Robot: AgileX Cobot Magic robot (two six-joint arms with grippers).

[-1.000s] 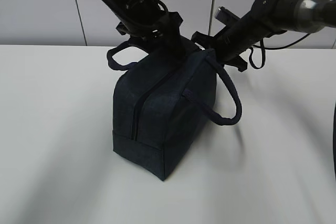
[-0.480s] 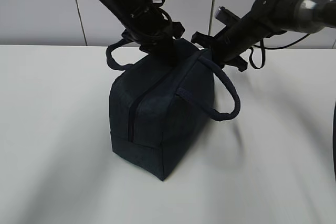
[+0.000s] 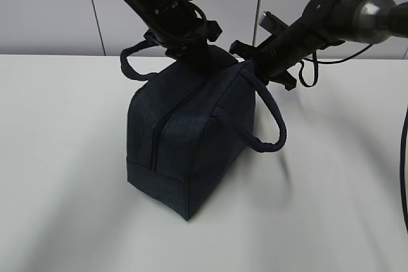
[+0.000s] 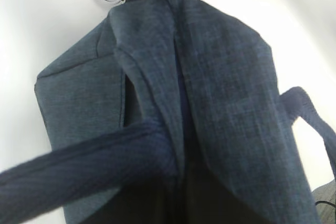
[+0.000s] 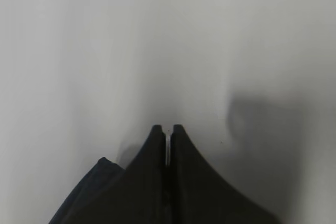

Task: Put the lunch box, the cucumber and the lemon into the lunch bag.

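Observation:
The dark navy lunch bag (image 3: 185,132) stands on the white table (image 3: 331,195), one narrow end toward the exterior camera. Its zipper (image 3: 164,122) runs along the top. My left gripper (image 3: 195,55) is shut on the fabric at the bag's far top end. In the left wrist view the bag (image 4: 226,77) fills the frame and the jaws are lost in the dark. My right gripper (image 3: 247,57) is shut at the same far end, and a thin metal ring pull (image 5: 167,148) shows between its fingertips. The lunch box, the cucumber and the lemon are out of view.
One loop handle (image 3: 132,63) sticks up at the bag's left, and the other handle (image 3: 273,122) droops on its right side. A grey panelled wall (image 3: 51,17) closes the table's far edge. A black cable (image 3: 404,164) hangs at the right border.
My left gripper has closed on the bag's top. The bag has slid and leaned leftward, and its left handle has risen. The right gripper has stayed shut.

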